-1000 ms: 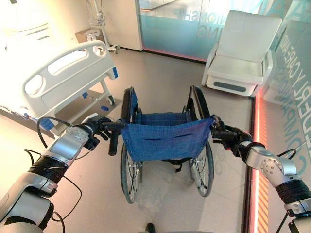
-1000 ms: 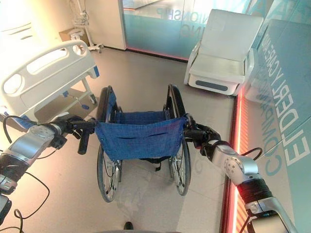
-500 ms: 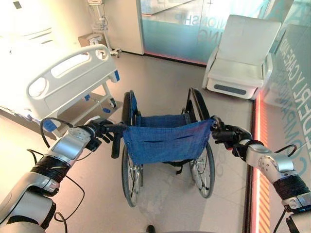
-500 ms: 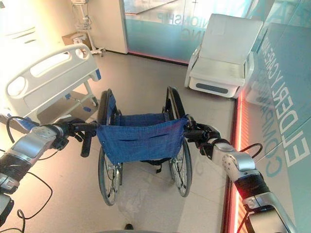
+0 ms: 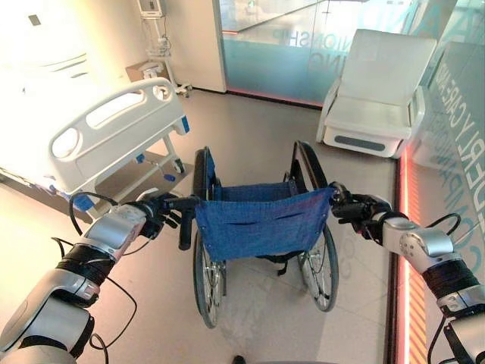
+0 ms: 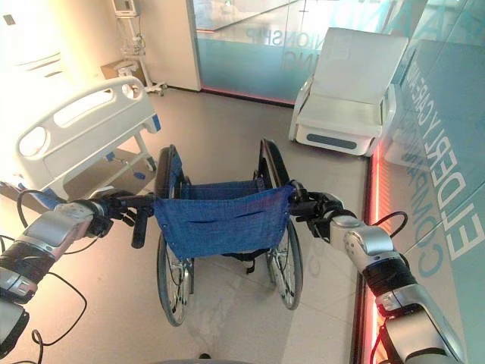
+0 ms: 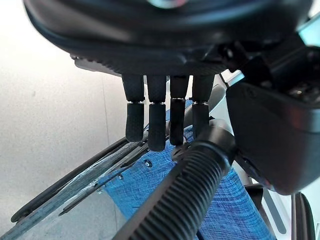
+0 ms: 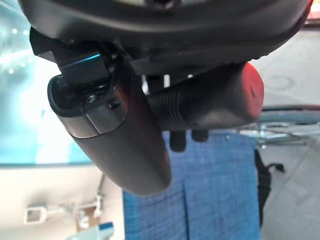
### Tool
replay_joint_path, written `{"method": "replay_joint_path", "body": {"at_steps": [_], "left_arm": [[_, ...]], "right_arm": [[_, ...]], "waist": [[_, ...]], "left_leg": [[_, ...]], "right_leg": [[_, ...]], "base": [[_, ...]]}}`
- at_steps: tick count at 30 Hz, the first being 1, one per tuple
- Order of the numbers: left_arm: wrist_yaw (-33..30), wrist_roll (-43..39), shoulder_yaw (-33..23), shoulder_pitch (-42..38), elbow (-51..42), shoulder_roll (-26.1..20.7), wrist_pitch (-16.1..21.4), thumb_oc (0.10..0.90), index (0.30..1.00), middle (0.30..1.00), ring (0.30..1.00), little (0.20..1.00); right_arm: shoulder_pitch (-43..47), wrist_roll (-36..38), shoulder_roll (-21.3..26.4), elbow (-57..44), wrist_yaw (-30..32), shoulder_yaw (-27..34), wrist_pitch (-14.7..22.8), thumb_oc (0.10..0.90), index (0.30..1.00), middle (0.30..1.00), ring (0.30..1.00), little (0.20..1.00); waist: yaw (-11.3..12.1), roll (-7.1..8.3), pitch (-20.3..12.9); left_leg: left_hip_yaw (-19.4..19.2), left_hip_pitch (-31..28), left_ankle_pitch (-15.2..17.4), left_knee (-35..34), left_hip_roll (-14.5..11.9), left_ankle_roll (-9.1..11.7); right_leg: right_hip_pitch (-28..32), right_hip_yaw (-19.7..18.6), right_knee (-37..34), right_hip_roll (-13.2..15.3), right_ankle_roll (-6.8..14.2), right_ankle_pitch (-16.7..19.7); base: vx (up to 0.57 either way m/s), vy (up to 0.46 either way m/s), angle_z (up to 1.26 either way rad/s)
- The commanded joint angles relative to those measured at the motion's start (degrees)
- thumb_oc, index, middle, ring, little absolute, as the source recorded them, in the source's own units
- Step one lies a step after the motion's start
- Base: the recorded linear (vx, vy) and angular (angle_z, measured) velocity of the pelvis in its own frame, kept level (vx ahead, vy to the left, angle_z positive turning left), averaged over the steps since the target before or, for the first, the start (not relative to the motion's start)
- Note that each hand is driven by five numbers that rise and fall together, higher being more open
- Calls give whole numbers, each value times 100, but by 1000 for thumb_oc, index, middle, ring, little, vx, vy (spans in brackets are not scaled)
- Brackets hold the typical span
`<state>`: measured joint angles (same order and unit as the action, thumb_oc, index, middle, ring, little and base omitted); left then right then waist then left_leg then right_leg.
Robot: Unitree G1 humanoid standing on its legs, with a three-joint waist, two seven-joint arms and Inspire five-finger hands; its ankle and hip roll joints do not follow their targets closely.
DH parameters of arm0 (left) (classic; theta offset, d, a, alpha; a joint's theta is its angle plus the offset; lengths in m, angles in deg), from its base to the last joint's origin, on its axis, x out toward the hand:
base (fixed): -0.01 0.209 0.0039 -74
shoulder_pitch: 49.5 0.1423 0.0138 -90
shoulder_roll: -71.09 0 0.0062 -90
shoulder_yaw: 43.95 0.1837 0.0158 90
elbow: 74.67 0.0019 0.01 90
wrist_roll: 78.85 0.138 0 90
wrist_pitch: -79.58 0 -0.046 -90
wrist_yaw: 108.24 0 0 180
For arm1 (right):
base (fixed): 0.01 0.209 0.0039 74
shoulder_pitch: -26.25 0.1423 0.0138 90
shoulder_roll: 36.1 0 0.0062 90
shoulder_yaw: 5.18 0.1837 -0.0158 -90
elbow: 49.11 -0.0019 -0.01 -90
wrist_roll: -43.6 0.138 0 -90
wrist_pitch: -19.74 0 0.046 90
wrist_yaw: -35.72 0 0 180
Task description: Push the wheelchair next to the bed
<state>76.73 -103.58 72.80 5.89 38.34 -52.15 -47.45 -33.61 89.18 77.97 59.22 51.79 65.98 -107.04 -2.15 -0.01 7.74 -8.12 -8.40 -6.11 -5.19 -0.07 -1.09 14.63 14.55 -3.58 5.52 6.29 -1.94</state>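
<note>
A wheelchair (image 5: 261, 224) with a blue cloth back stands in the middle of the floor, its back towards me. My left hand (image 5: 155, 214) is curled round its left push handle (image 7: 190, 195); the fingers (image 7: 157, 120) hang over the ribbed grip. My right hand (image 5: 360, 208) holds the right push handle (image 8: 210, 102), with the thumb (image 8: 125, 145) laid across it. The bed (image 5: 114, 133), with a white footboard, stands to the front left of the wheelchair, a short gap away.
A white armchair (image 5: 375, 87) sits at the back right before a glass wall (image 5: 280, 45). A stand with equipment (image 5: 155, 38) is behind the bed. A lit red strip (image 5: 402, 250) runs along the right wall's foot. Open floor lies between bed and armchair.
The whole view has shifted a little. The wheelchair has stayed about where it was, with both hands still on its handles, and my right arm is more stretched out.
</note>
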Motion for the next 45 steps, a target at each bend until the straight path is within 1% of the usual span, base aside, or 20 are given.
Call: {"method": "replay_joint_path", "body": {"at_steps": [1,3,7,10,13,18,20,22,26,27,29,32,34,35,38,40,42,43,44,45], "left_arm": [[521,-987,-49,-1216,135,353,365,400,300,300,300,300],[627,-954,19,-1445,384,216,434,400,300,300,300,300],[708,-1031,36,-1708,772,174,519,400,300,300,300,300],[642,-1096,8,-1809,986,276,554,400,300,300,300,300],[482,-1172,9,-1833,1043,394,607,400,300,300,300,300],[275,-1156,1,-1665,987,478,783,400,300,300,300,300],[217,-1097,-19,-1616,989,517,827,400,300,300,300,300],[100,-1095,-96,-1537,1036,613,910,400,300,300,300,300],[-39,-1166,-163,-1372,1126,754,1072,400,300,300,300,300],[-88,-1162,-196,-1314,1107,768,1079,400,300,300,300,300],[-181,-1171,-225,-1230,1075,785,1103,400,300,300,300,300],[-355,-1215,-247,-1143,1066,834,1207,400,300,300,300,300],[-429,-1315,-286,-1101,1077,848,1298,400,300,300,300,300],[-468,-1356,-354,-1111,1078,877,1341,400,300,300,300,300],[-495,-1332,-395,-1158,1110,914,1417,400,300,300,300,300],[-493,-1391,-410,-1141,1128,859,1497,400,300,300,300,300],[-483,-1472,-432,-1089,1104,818,1587,400,300,300,300,300],[-468,-1479,-442,-1062,1070,795,1592,400,300,300,300,300],[-448,-1507,-465,-967,946,734,1586,400,300,300,300,300],[-437,-1536,-490,-907,857,680,1580,400,300,300,300,300]], "right_arm": [[1013,815,-453,-82,-645,-308,57,400,300,300,300,300],[1188,881,-344,139,-700,-314,32,400,300,300,300,300],[1418,904,-236,450,-873,-330,-41,400,300,300,300,300],[1614,867,-227,740,-1051,-383,-83,400,300,300,300,300],[1683,842,-199,860,-1172,-425,-118,400,300,300,300,300],[1514,897,-200,732,-1176,-389,-131,400,300,300,300,300],[1442,891,-251,693,-1151,-354,-130,400,300,300,300,300],[1401,892,-287,738,-1193,-287,-102,400,300,300,300,300],[1453,977,-308,783,-1204,-310,-138,400,300,300,300,300],[1452,991,-314,784,-1213,-340,-145,400,300,300,300,300],[1436,1042,-326,742,-1146,-381,-153,400,300,300,300,300],[1438,997,-326,743,-1113,-427,-110,400,300,300,300,300],[1491,1004,-292,728,-1066,-446,-102,400,300,300,300,300],[1560,1092,-258,732,-962,-423,-63,400,300,300,300,300],[1657,1173,-334,759,-758,-415,51,400,300,300,300,300],[1708,1232,-394,729,-627,-449,102,400,300,300,300,300],[1722,1360,-428,650,-413,-508,192,400,300,300,300,300],[1684,1380,-426,612,-375,-518,227,400,300,300,300,300],[1568,1435,-412,484,-264,-521,302,400,300,300,300,300],[1493,1431,-389,411,-241,-505,344,400,300,300,300,300]], "waist": [[347,31,263],[321,-11,335],[307,-92,402],[293,-74,418],[153,13,445],[-50,173,538],[-75,192,558],[-82,206,481],[-150,158,246],[-160,95,185],[-190,85,100],[-144,157,128],[-100,222,178],[-54,215,283],[34,206,448],[98,193,512],[277,56,625],[337,27,636],[468,-3,654],[535,-24,663]], "left_leg": [[-121,-86,1079,919,430,-250],[-88,-14,1129,1039,452,-335],[-113,-10,1121,1060,456,-332],[-135,-98,1179,1060,519,-289],[-18,-281,1362,1066,667,-247],[115,-533,1668,1164,818,-246],[111,-571,1770,1257,789,-267],[91,-582,1874,1364,766,-286],[97,-713,2112,1710,660,-118],[64,-751,1989,1930,551,-4],[-29,-576,1390,2640,379,257],[-169,288,416,4380,96,674],[-290,751,170,5233,-27,840],[-383,1263,183,5748,-360,892],[-338,1514,257,4986,-494,696],[-370,1565,123,4138,-502,626],[-260,1862,-392,2758,-518,756],[-187,2009,-538,2482,-523,790],[-57,2253,-908,1813,-536,882],[-3,2420,-1108,1555,-584,916]], "right_leg": [[-763,-81,1360,393,187,33],[-1045,-181,2126,511,188,206],[-1435,-181,3024,664,140,568],[-1589,-91,2720,667,155,676],[-1886,-109,1747,471,223,755],[-2307,-135,796,343,437,1481],[-2389,-83,855,354,406,1526],[-2306,18,939,376,383,1348],[-2240,109,1103,329,187,1055],[-2190,181,1149,261,91,918],[-2060,250,1109,207,-109,732],[-1657,348,1068,219,-426,412],[-1473,415,1096,274,-552,241],[-1292,447,1132,237,-651,112],[-1106,228,1152,168,-638,30],[-1022,82,1153,98,-623,-6],[-807,-92,1180,-107,-616,-119],[-737,-139,1150,-150,-613,-131],[-531,-238,1054,-224,-598,-178],[-400,-314,995,-277,-604,-203]], "base": [[52,124,-1],[54,137,3],[95,128,2],[175,21,-5],[260,-60,-17],[272,-109,9],[318,-154,64],[320,-163,24],[336,-137,2],[358,-158,19],[270,-155,13],[274,-154,16],[198,-79,9],[172,-40,-10],[295,75,-8],[306,140,2],[385,208,-11],[440,224,-7],[414,199,4],[552,267,-11]]}}
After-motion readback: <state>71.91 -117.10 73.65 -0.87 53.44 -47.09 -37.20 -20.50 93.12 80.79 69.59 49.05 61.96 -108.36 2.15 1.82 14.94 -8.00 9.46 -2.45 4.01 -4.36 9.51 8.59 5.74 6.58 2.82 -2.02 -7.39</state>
